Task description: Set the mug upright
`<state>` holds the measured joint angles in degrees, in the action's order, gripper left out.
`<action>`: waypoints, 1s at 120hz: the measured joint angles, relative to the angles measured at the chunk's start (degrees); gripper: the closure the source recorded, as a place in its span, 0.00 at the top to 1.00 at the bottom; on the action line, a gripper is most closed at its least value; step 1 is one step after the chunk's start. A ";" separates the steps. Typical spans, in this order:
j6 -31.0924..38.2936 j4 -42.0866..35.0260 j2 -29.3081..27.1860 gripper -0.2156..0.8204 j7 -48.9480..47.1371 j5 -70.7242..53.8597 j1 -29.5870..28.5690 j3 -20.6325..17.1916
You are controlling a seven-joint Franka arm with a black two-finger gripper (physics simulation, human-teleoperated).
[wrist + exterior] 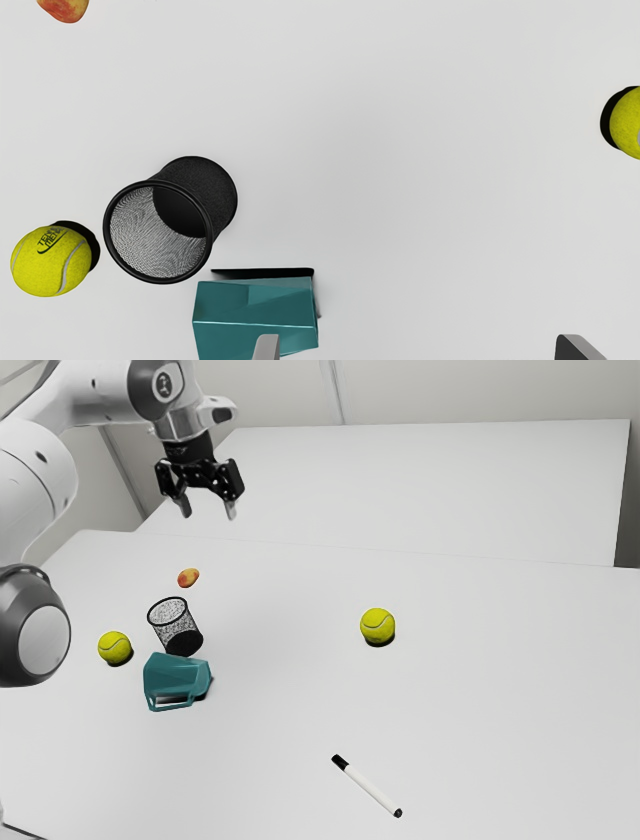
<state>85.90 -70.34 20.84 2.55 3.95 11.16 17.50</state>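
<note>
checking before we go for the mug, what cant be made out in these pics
Mug, inside: hidden by its own walls, both views.
Mug, handle: cut off by the picture's edge, wrist view.
Fruit: cut off by the edge, wrist view; its kind too small to tell, exterior view.
Tennis ball farther from the mug: partly cut off by the edge, wrist view.
Marker, any lettering: too small, exterior view.

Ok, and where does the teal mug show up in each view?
Exterior view: the mug is toward the exterior view's left, below mid-height.
Wrist view: the mug is partly behind one of the fingers.
Shared landmark: the black mesh cup, close beside the mug.
</note>
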 joint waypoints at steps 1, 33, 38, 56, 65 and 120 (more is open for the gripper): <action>0.01 0.00 0.00 0.79 0.01 -0.01 -0.02 0.02; 2.35 -9.42 -5.76 0.79 0.12 0.37 -0.20 0.73; 4.54 -15.84 -9.25 0.79 0.14 0.43 -0.35 0.76; 10.35 -31.34 -18.48 0.79 0.65 2.94 -1.27 1.40; 13.13 -36.43 -20.26 0.79 1.79 5.48 -1.82 3.11; 26.41 -52.84 -24.31 0.79 13.74 12.31 -4.72 10.52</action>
<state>112.31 -123.18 -3.47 16.29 16.27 6.44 28.02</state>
